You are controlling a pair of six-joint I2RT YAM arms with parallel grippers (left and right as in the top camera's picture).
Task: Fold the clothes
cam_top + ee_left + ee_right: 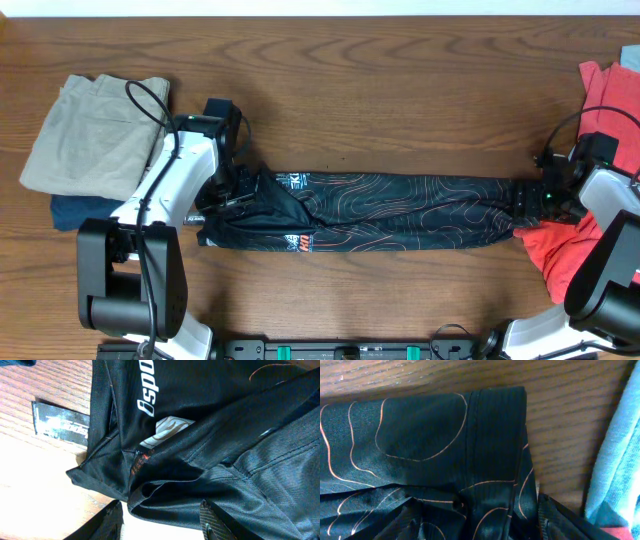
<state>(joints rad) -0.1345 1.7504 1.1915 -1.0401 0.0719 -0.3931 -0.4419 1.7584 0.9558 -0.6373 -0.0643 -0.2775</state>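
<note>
1. With the jersey (400, 205) stretched as a long band across the worktop (380, 90), the left hand (238, 195) is part open over one end and the right hand (530, 200) is closing on the other.
2. Keep tension even so no wrinkles form.
3. Carry one end over the other, edges matched, clear of the red T-shirt (560, 258).

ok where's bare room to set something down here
Free: the wide bare table behind the jersey, between the khaki trousers and red T-shirt; a narrower strip in front. Crowded at both ends of the jersey.
</note>
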